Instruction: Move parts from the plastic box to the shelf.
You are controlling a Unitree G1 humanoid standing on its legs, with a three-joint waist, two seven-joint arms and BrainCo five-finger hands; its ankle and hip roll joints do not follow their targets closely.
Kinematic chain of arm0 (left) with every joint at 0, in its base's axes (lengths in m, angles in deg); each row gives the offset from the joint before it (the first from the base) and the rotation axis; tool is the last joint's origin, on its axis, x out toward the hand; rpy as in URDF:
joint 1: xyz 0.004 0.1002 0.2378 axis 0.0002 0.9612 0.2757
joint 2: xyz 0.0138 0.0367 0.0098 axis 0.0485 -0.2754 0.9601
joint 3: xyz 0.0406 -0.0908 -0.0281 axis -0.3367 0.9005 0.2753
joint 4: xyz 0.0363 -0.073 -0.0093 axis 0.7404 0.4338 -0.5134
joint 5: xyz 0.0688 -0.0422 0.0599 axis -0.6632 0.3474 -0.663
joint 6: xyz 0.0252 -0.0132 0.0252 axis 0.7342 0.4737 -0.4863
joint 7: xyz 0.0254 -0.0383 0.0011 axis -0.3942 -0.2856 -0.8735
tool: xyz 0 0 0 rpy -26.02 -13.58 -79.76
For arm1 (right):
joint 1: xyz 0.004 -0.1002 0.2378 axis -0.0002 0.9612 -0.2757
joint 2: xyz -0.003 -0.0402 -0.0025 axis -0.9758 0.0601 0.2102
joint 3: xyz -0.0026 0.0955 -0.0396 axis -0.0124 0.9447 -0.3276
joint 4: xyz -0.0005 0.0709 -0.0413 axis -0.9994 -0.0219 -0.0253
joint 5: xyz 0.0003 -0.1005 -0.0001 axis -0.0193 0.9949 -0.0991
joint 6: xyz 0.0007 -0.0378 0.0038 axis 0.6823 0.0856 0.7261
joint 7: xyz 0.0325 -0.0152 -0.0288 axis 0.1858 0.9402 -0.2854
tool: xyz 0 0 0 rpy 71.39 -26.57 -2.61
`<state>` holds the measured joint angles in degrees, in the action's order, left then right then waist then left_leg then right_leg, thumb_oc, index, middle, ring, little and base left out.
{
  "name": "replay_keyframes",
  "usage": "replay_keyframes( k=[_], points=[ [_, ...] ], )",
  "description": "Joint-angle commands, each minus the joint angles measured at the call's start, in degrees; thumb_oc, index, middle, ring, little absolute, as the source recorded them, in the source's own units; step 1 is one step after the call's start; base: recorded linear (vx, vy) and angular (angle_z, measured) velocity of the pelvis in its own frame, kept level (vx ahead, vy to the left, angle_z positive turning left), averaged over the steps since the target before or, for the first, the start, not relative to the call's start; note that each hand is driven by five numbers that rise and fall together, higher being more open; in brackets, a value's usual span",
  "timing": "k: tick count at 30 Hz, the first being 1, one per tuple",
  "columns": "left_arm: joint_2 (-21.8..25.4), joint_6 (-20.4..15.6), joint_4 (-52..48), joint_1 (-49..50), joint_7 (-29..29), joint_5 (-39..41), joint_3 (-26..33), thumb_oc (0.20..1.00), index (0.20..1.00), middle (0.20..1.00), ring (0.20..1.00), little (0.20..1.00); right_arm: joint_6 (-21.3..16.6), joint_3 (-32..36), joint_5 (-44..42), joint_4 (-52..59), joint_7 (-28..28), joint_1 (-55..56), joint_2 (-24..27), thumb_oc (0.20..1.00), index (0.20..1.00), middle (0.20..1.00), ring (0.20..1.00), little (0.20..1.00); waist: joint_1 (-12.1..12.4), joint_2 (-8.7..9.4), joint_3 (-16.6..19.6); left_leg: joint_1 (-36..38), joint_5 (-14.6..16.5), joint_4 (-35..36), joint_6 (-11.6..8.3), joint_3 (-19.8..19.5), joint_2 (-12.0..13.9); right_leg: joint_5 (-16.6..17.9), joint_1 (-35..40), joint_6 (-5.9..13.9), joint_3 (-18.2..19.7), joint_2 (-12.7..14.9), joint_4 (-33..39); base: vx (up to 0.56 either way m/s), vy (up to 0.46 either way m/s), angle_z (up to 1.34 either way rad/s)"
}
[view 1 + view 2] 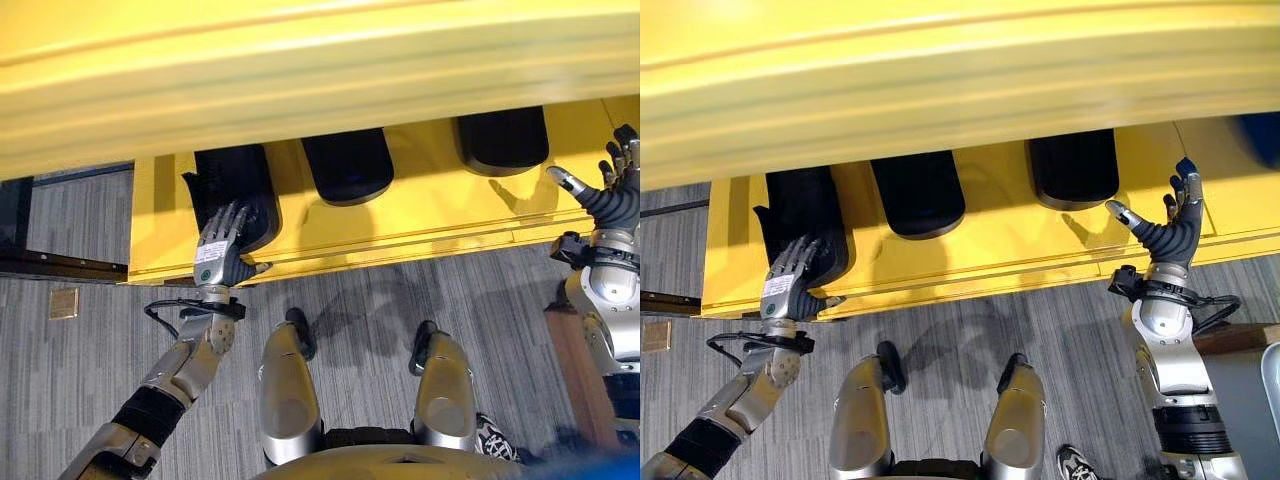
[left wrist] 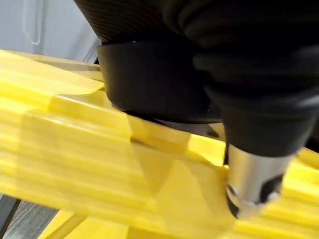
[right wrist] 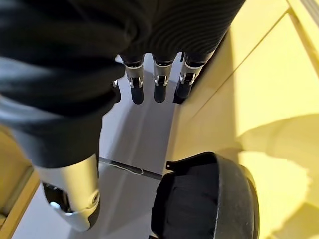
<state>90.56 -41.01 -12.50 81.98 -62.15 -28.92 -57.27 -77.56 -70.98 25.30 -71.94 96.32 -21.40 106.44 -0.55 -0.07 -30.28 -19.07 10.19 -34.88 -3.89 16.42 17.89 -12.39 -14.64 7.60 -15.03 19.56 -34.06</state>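
We see three black parts lying in a row on the yellow shelf (image 1: 440,215), their far ends hidden under the yellow level above. The left part (image 1: 235,195) sits nearest the shelf's left end, the middle part (image 1: 348,165) beside it, and the right part (image 1: 503,140) further along, each apart from its neighbour.

Our left hand (image 1: 222,250) rests on the near end of the left part, fingers straight and laid flat on its black surface, the thumb sticking out sideways just over the shelf's front lip. In the left wrist view the part shows as a dark rounded body right past the hand's cover, sitting on yellow ribbing.

Our right hand (image 1: 1170,235) is raised over the right stretch of the shelf, near the right part but not touching it, fingers spread and upright, thumb pointing toward the part. It holds nothing.

Below the shelf lies grey carpet floor (image 1: 90,380).
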Motion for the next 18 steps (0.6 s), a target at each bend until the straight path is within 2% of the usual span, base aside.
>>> replay_keyframes(
  k=[1, 8, 18],
  points=[
    [-0.7, 3.0, 5.1, 0.5, 1.3, 2.2, 0.2, 0.2, 0.2, 0.2, 0.2, 0.2, -1.8, 1.7, -0.1, 0.0, 0.5, -2.1, -0.9, 1.0, 1.0, 1.0, 1.0, 1.0, -1.1, 1.92, 0.6, 4.7, 4.0, 0.8, 3.97, 2.8, -2.2, -0.9, -0.5, -2.7, -2.1, -2.8, -4.9, 0.05, 0.004, -0.02],
    [-1.4, 1.9, 7.0, -0.5, -0.3, 2.1, 0.1, 0.2, 0.2, 0.2, 0.2, 0.2, -2.0, 1.5, 0.3, 0.3, -0.1, -0.8, -1.2, 1.0, 1.0, 1.0, 1.0, 1.0, -1.7, 2.04, 0.8, 5.1, 4.4, 0.1, 4.1, 2.9, -2.1, -2.0, -0.3, -3.18, -1.4, -3.2, -6.5, 0.04, 0.014, -0.02],
    [-0.1, 2.2, 6.4, 0.5, -2.2, 1.8, 2.3, 0.2, 0.2, 0.2, 0.2, 0.2, -1.7, 1.8, 0.9, 0.7, -0.8, 0.2, -1.2, 1.0, 1.0, 1.0, 1.0, 1.0, -2.0, 1.53, 1.1, 5.5, 4.6, -0.3, 3.96, 3.0, -2.5, -2.5, -0.1, -3.6, -1.1, -3.1, -7.1, 0.01, 0.01, 0.0]
  ],
)
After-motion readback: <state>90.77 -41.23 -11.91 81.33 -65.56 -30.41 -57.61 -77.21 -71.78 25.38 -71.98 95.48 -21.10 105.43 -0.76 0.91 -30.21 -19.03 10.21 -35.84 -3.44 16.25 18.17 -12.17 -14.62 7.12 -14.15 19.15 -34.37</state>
